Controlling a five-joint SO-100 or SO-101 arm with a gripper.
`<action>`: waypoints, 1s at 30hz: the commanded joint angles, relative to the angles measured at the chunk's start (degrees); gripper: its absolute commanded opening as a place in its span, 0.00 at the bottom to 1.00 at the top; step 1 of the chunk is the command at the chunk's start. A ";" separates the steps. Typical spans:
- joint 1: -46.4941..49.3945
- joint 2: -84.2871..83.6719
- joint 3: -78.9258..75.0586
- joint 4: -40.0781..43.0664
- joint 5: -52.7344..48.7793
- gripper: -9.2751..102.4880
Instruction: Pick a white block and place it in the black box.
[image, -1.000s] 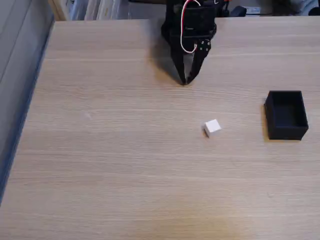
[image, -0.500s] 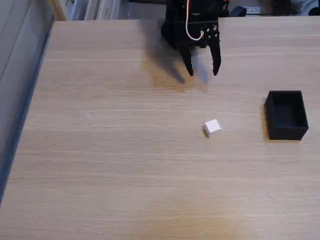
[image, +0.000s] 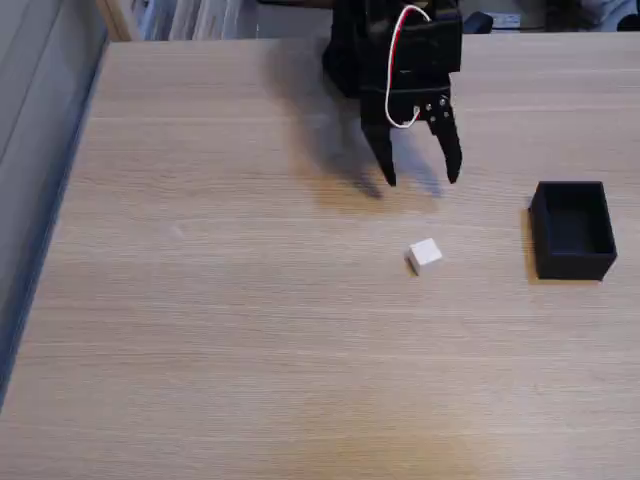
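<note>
Claw (image: 422, 181) spread wide, holding nothing, fingertips pointing down over table (image: 200, 300), above white block (image: 425, 254) in fixed view. Block sits alone mid-table, turned slightly askew, well apart from black box (image: 572, 229) at right. My plan: bring claw down-frame, straddle block evenly, rotate wrist to match faces, descend before closing. Risk: fingertip nudging block sideways.
</note>
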 joint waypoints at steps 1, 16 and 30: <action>-0.53 -5.71 -3.78 -3.43 0.88 0.36; -0.62 -27.51 -15.73 -13.71 1.76 0.34; 1.67 -36.39 -22.76 -15.82 1.05 0.34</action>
